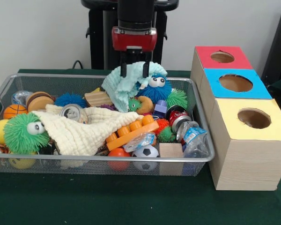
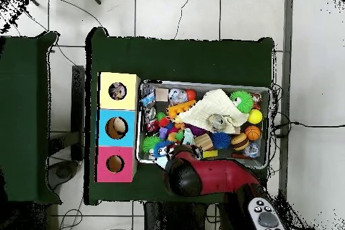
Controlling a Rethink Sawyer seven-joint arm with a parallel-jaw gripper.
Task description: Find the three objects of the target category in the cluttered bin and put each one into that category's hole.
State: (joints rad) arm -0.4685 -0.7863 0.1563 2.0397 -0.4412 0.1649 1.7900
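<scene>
My gripper [image 1: 135,74] hangs over the back middle of the wire bin [image 1: 107,159], open around a mint-green cloth [image 1: 124,89] that rises between its fingers and tapers down into the clutter. Just right of the cloth is a blue fuzzy toy with eyes [image 1: 155,86]. Three boxes stand right of the bin, with a red-topped hole [image 1: 222,56], a blue-topped hole [image 1: 235,82] and a yellow-topped hole [image 1: 254,118]. In the overhead view the arm [image 2: 185,177] covers the gripper, and the yellow box [image 2: 117,91] has something in its hole.
The bin also holds a cream cloth [image 1: 84,131], a green fuzzy toy [image 1: 23,136], an orange brick [image 1: 131,133], a soccer ball [image 1: 146,151], a wooden block [image 1: 171,151], cans [image 1: 75,112], a basketball [image 1: 14,111] and a crushed bottle [image 1: 194,138].
</scene>
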